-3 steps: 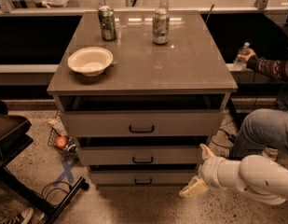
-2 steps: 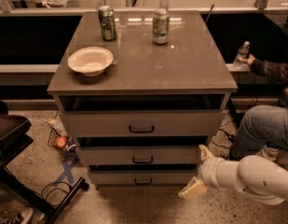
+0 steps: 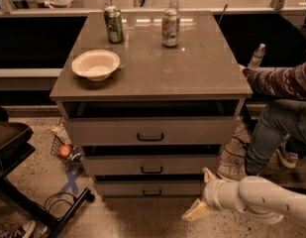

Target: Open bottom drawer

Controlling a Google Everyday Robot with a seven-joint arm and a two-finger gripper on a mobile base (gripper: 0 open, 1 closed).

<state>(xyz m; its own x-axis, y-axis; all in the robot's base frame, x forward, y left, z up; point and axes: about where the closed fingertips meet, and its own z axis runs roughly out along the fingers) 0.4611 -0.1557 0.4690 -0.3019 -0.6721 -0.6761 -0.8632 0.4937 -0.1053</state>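
Camera view: the bottom drawer (image 3: 125, 188) is seen lowest in the grey cabinet (image 3: 192, 68), apparently closed, and its dark handle (image 3: 152, 193) is not touched. The gripper (image 3: 201, 192) is held low, just beside the drawer's right end, with the jaws spread wide and empty. The approach is judged to be in hand. Next, the jaws must be brought around the handle and closed.
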